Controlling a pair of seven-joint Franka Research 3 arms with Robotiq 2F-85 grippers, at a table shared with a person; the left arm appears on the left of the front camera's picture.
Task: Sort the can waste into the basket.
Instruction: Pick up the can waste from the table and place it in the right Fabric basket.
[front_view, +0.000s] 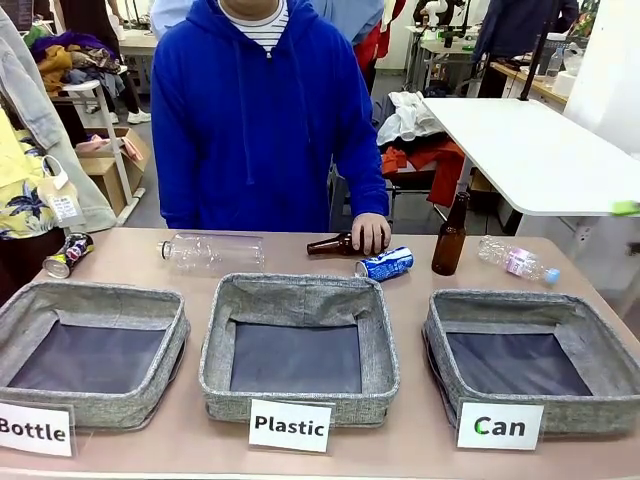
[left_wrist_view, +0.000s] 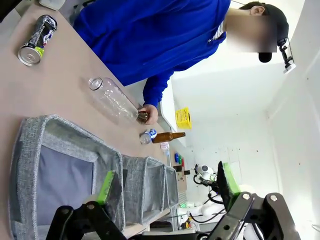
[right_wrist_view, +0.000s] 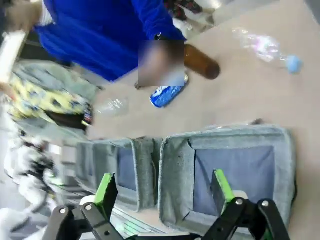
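two cans (front_view: 384, 264), beige table (front_view: 410, 412), cluttered room

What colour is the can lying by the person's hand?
The can is blue with white lettering; front view shows it best.

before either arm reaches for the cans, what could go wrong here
1. The person's hand rests on the lying brown bottle, right beside the blue can; a reach there may strike the hand.
2. The upright brown bottle stands just beside that can, toward the Can basket; a low carry could topple it.
3. The dark can lies near the left edge of the table; a nudge might roll it off.
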